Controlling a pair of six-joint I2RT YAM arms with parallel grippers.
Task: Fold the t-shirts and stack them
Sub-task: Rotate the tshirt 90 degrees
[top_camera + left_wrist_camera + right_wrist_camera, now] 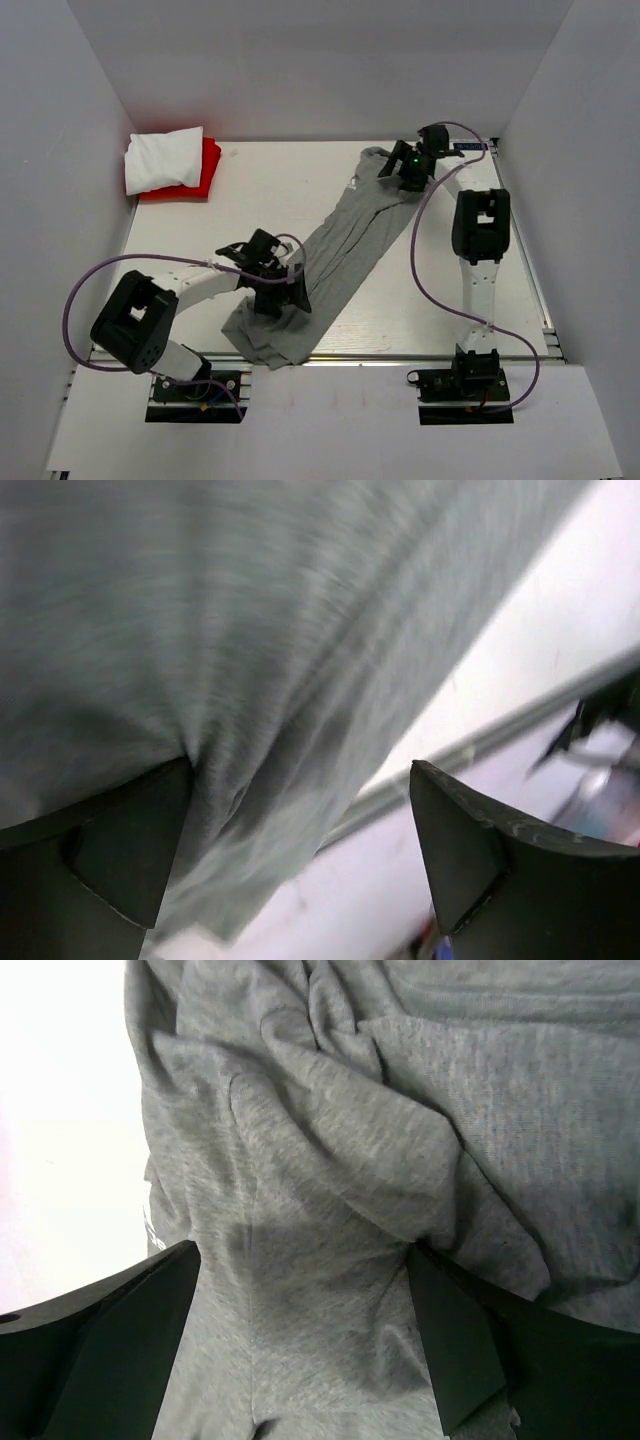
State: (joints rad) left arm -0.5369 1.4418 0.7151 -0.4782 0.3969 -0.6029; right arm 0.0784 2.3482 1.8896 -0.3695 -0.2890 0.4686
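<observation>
The heather-grey t-shirt (345,245) lies bunched in a long diagonal strip from the far right to the near left of the table. My left gripper (277,296) is over its near end; in the left wrist view the gripper (300,865) is open, with grey cloth (230,660) against the left finger (130,850). My right gripper (410,170) is at the shirt's far end, open, its fingers astride wrinkled grey cloth (310,1290). The white t-shirt (163,159) lies folded on the red t-shirt (207,165) at the far left corner.
White walls enclose the table on three sides. The near table edge, a metal rail (400,357), runs under the shirt's lower end and shows in the left wrist view (480,742). The right arm's cable (425,270) loops over the table's right side.
</observation>
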